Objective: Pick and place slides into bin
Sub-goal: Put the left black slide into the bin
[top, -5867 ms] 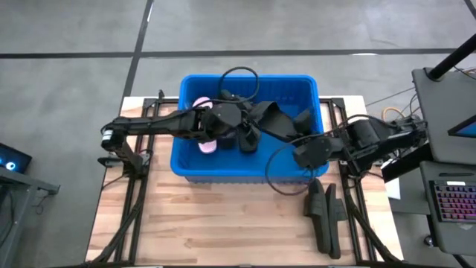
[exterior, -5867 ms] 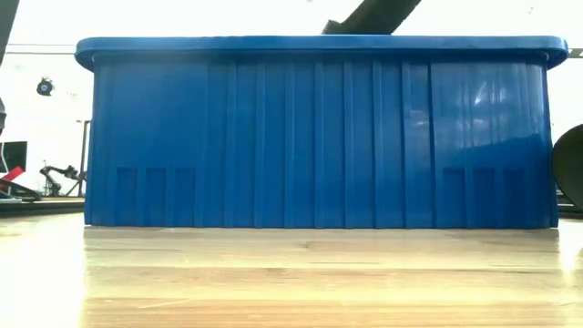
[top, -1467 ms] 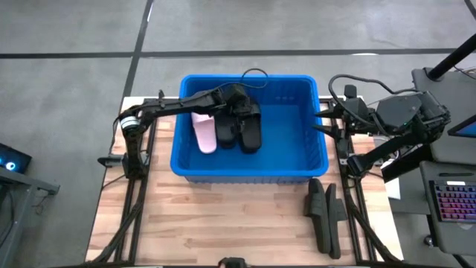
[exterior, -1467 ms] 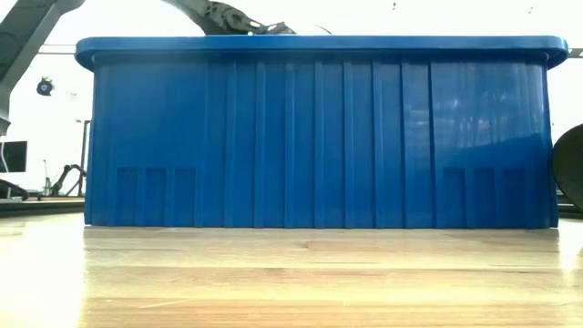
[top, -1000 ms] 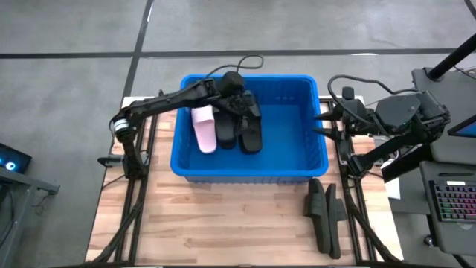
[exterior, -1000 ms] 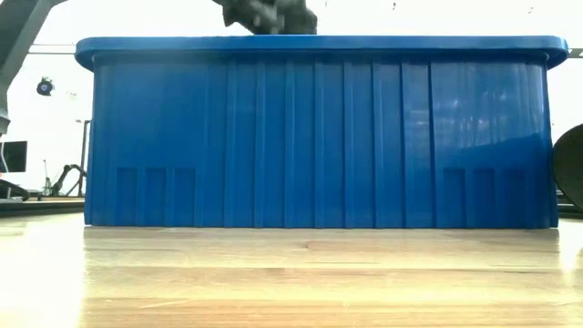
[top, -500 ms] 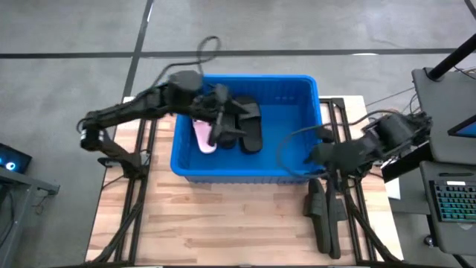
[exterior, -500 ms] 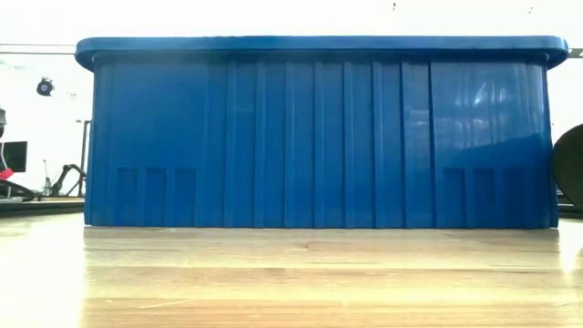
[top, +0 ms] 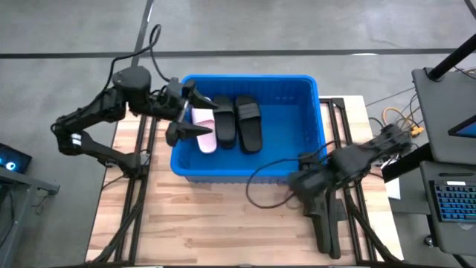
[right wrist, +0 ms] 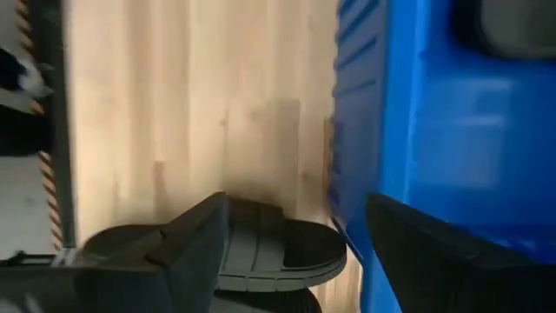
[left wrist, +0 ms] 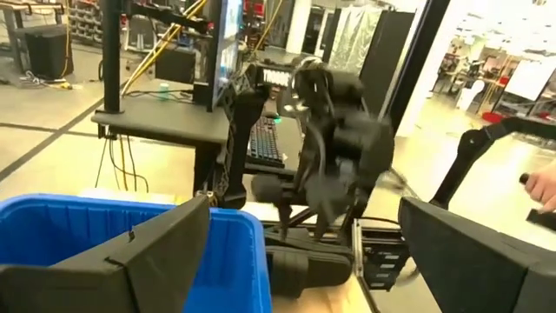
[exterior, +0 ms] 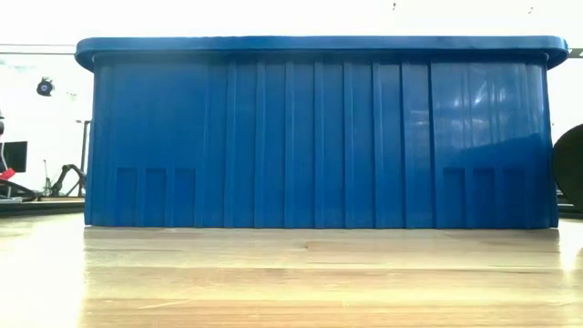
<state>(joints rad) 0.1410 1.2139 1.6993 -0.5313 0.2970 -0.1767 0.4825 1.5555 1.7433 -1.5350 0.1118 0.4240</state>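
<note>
- While the bin (top: 249, 126) sits mid-table in the high view, the left gripper (top: 186, 112) hangs over its left rim, fingers spread wide and empty; just beside it inside lie a pink slide (top: 203, 131) and two black slides (top: 236, 121). The right gripper (top: 306, 182) hovers past the bin's right front corner, directly over the black slides on the table (top: 326, 222).
- The low view shows only the bin's ribbed wall (exterior: 319, 137).
- The left wrist view shows wide-open fingers (left wrist: 156, 252) above the bin's rim (left wrist: 130, 217).
- The right wrist view shows parted, empty fingers (right wrist: 200, 243) over a black slide (right wrist: 261, 252) lying against the bin.
</note>
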